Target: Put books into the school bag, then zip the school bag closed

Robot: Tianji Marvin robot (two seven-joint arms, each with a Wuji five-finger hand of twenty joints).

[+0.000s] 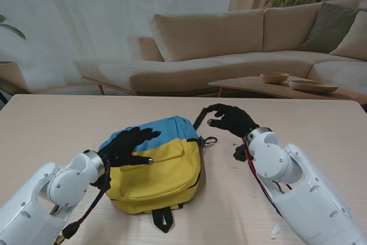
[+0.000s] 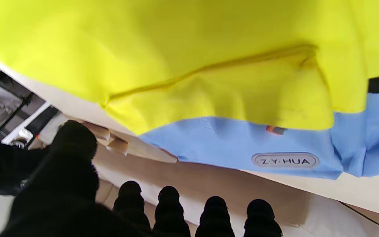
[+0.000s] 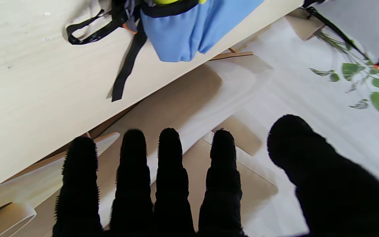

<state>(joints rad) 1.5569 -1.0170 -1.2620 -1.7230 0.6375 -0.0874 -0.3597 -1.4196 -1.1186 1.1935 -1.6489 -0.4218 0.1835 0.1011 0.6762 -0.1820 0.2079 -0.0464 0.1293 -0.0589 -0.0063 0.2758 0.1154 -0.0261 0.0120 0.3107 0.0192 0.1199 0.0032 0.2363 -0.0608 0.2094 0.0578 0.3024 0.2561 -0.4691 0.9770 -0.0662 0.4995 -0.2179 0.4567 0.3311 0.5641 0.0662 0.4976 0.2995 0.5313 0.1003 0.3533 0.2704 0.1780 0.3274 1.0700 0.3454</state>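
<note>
A yellow and blue school bag (image 1: 157,164) lies flat on the wooden table (image 1: 51,124), its blue top end farther from me. My left hand (image 1: 129,144) hovers over the bag's left side with black fingers spread, holding nothing. The left wrist view shows the yellow front pocket (image 2: 209,92), its zip closed, and a "ZY HUA" label (image 2: 285,160). My right hand (image 1: 232,120) is open beside the bag's top right corner, close to a black strap (image 1: 200,117). That strap (image 3: 123,65) and the bag's blue end (image 3: 189,29) show in the right wrist view. No book is visible.
A metal clip (image 1: 210,140) hangs off the bag's right edge and a black strap loop (image 1: 162,219) sticks out on the side nearest me. A small white scrap (image 1: 275,230) lies near my right forearm. Beyond the table stand a beige sofa (image 1: 229,44) and a low table with bowls (image 1: 275,77).
</note>
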